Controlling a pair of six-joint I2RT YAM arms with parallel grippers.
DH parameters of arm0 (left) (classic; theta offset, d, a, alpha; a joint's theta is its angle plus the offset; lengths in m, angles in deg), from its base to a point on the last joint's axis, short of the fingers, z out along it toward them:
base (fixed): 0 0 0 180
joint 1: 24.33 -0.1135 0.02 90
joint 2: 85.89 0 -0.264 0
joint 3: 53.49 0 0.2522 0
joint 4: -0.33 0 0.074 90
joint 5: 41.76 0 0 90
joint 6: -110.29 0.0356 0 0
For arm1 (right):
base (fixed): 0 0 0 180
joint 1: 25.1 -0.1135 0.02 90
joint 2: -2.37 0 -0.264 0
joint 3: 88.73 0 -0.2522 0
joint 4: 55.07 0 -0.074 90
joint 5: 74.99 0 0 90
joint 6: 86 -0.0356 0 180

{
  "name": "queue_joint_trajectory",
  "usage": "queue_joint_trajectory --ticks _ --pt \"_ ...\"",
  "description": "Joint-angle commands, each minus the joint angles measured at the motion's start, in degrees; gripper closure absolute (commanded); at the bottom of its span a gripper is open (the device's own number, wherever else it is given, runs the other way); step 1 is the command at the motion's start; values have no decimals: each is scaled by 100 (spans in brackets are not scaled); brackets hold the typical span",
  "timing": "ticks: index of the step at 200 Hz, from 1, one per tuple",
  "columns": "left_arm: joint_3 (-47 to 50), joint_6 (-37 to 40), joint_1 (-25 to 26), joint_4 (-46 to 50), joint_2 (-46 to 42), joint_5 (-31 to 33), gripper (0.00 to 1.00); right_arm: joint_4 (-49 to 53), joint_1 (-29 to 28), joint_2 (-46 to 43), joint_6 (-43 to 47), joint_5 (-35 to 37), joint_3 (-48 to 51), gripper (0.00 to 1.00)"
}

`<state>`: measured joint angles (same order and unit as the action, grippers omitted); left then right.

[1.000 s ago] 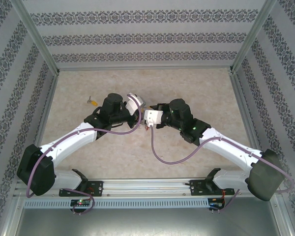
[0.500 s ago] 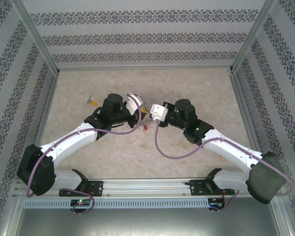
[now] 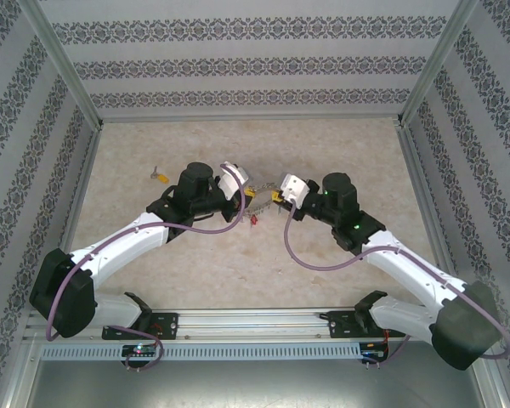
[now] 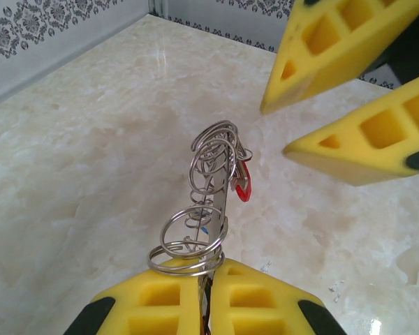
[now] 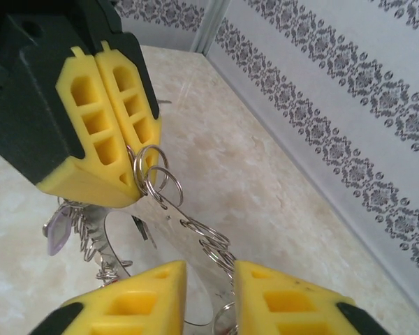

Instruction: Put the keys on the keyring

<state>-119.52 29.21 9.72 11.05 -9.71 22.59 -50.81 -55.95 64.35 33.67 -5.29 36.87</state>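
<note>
The keyring (image 4: 221, 183), a flat grey metal band fringed with small split rings, stands up out of my left gripper (image 4: 211, 262), which is shut on its lower end. In the top view the keyring (image 3: 260, 201) spans the gap between the left gripper (image 3: 245, 189) and the right gripper (image 3: 277, 197). My right gripper (image 5: 209, 271) is open, its yellow fingers clear of the keyring's band (image 5: 208, 241) with nothing between them. A key (image 3: 160, 176) with a yellow head lies on the table, far left of both grippers.
A red tag (image 4: 244, 185) dangles from the keyring, and a purple tag (image 5: 56, 234) hangs on its far side. The marble tabletop (image 3: 340, 144) is fenced by patterned walls and metal posts. Purple cables loop from both wrists.
My right gripper has opened and pulled back to the right, away from the left gripper. The left gripper has stayed put, still shut on the keyring.
</note>
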Motion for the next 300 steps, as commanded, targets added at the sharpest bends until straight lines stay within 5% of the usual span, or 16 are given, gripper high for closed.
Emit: queue_joint_trajectory --ticks 1,86,128,225,300 --pt "-125 351 67 -175 -24 -120 100 -36 69 -247 -122 -468 82 69" --pt "190 2054 85 -202 -331 -663 100 703 274 -395 313 -1449 -269 49" --pt "62 3237 123 426 -390 -606 100 2898 563 -106 1247 -1988 -1368 37" --pt "-5 3959 156 770 -495 -994 100 4514 413 1449 1064 -2621 -2511 33" --pt "-132 4324 202 1105 -478 -1019 100 4820 143 2231 898 -2682 -2822 40"
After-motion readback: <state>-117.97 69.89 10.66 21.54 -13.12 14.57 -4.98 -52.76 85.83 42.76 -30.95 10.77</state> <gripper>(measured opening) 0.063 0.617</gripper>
